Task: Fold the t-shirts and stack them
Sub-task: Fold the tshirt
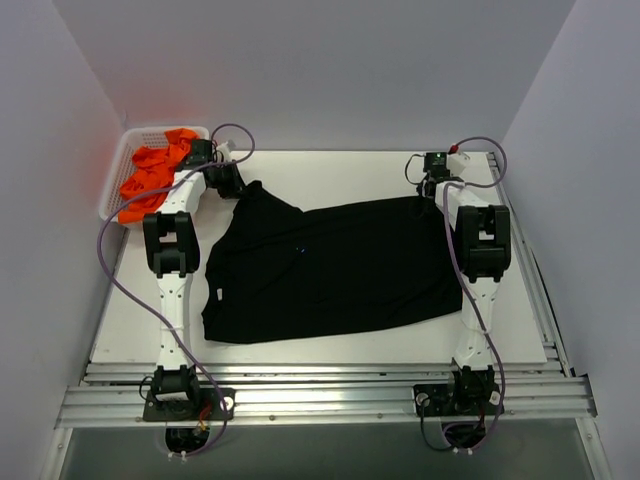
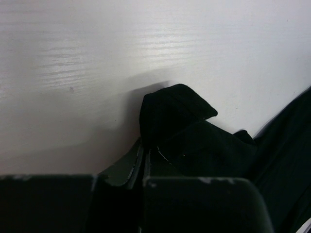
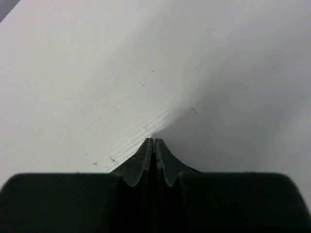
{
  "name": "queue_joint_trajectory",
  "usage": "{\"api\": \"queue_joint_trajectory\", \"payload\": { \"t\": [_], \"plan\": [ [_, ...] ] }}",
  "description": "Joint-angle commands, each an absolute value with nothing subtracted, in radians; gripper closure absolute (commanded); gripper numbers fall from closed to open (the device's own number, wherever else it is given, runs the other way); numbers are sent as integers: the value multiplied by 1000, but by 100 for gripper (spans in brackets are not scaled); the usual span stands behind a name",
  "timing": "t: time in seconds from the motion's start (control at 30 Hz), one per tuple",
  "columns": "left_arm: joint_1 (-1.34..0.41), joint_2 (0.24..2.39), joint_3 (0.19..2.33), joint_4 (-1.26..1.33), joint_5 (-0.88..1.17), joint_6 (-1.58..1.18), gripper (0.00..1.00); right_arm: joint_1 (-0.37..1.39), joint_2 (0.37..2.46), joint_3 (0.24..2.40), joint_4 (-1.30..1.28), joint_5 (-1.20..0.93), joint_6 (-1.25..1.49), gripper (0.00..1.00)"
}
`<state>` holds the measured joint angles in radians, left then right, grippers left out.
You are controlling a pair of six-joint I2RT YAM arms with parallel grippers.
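A black t-shirt [image 1: 330, 270] lies spread flat across the middle of the white table [image 1: 330, 170], with a tiny blue mark [image 1: 302, 249] near its centre. My left gripper [image 1: 232, 183] sits at the shirt's far left corner. In the left wrist view that gripper [image 2: 144, 153] is shut on a bunched fold of the black cloth [image 2: 180, 111]. My right gripper [image 1: 432, 192] is at the shirt's far right corner. In the right wrist view it [image 3: 154, 141] is shut with its tips on the table, and no cloth shows between them. Bright orange t-shirts [image 1: 150, 180] are heaped in the basket.
A white mesh basket [image 1: 140, 135] stands at the far left corner, beside the left arm. Grey walls close in the table at the back and on both sides. Aluminium rails [image 1: 320, 395] run along the near edge.
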<state>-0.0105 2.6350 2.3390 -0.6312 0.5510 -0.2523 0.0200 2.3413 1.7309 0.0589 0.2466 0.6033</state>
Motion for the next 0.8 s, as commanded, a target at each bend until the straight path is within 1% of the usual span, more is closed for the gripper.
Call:
{"api": "queue_joint_trajectory", "payload": {
  "t": [0.0, 0.03, 0.3, 0.6, 0.77],
  "plan": [
    [-6, 2638, 2364, -603, 572, -258, 98, 21, 2391, 1740, -38, 239, 612, 100],
    [26, 2641, 2367, -604, 574, -262, 98, 21, 2391, 1740, -38, 241, 612, 100],
    [26, 2606, 2346, -607, 561, -267, 98, 17, 2341, 1697, -12, 264, 615, 100],
    [18, 2363, 2172, -531, 499, -250, 98, 21, 2188, 1678, -14, 282, 597, 100],
    [12, 2292, 2112, -482, 494, -262, 98, 23, 2134, 1674, -20, 285, 594, 100]
  ]
}}
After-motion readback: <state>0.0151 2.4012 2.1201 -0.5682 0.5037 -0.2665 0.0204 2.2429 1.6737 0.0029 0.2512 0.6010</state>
